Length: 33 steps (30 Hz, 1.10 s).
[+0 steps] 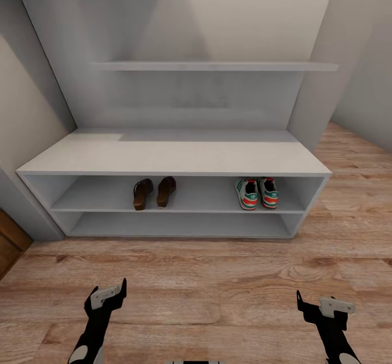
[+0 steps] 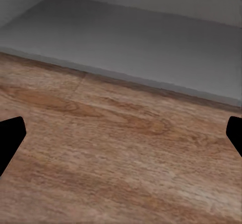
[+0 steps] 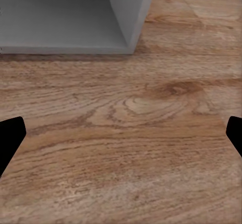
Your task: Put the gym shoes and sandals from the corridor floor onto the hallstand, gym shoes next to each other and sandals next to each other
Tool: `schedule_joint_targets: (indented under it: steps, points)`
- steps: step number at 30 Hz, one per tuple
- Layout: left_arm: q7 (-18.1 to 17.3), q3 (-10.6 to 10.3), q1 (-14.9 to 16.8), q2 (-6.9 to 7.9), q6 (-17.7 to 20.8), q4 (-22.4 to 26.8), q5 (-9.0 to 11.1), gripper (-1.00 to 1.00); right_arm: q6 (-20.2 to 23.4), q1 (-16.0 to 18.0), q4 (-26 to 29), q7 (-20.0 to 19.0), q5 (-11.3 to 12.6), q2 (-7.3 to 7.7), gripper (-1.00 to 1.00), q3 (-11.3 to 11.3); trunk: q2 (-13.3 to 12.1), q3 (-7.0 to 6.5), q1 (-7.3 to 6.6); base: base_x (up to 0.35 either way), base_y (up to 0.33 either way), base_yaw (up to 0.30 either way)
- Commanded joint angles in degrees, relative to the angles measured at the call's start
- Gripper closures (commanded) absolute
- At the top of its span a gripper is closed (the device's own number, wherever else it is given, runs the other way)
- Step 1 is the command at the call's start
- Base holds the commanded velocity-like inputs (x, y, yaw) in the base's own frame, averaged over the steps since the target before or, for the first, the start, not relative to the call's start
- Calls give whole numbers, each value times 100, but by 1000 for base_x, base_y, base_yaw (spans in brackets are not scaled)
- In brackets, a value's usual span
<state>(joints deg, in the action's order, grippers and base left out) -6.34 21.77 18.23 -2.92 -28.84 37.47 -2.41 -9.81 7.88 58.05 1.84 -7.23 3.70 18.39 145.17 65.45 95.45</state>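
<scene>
The long low pale grey hallstand (image 1: 174, 159) stands against the wall at twelve o'clock, its flat top bare; on its upper shelf tier the two dark brown leather sandals (image 1: 154, 192) sit side by side toward eleven o'clock, and the two cream-white green-striped gym shoes (image 1: 256, 192) touch each other toward one o'clock, toes hidden under the top; the warm brown wood-plank corridor floor (image 1: 218, 277) lies open before it; the left gripper (image 1: 106, 294) and right gripper (image 1: 321, 304) hover low, both spread, holding nothing.
</scene>
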Motion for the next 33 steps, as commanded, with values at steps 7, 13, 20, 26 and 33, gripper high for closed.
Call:
schedule_joint_targets:
  steps: [7,13,20,26,33]
  points:
    - [16,31,2,-44,-133,-7,112,-100,-18,3,-4,19,-59,-6,-100,-20,2,4,-1,0,0,0]
    - [38,15,-1,-66,-314,-10,193,-100,-20,3,-4,19,-59,-8,-100,-32,2,4,-1,0,0,0]
    - [49,20,0,-114,-533,19,307,-100,-21,-3,-4,15,-55,-9,-100,-42,2,4,-1,0,0,0]
    - [50,37,14,-146,-673,67,590,-100,-21,-11,2,3,-53,-9,-100,-45,2,4,-1,0,0,0]
    - [47,156,232,10,-1236,328,1891,-100,-21,-27,68,-19,-58,-46,-100,-108,2,4,-1,0,0,0]
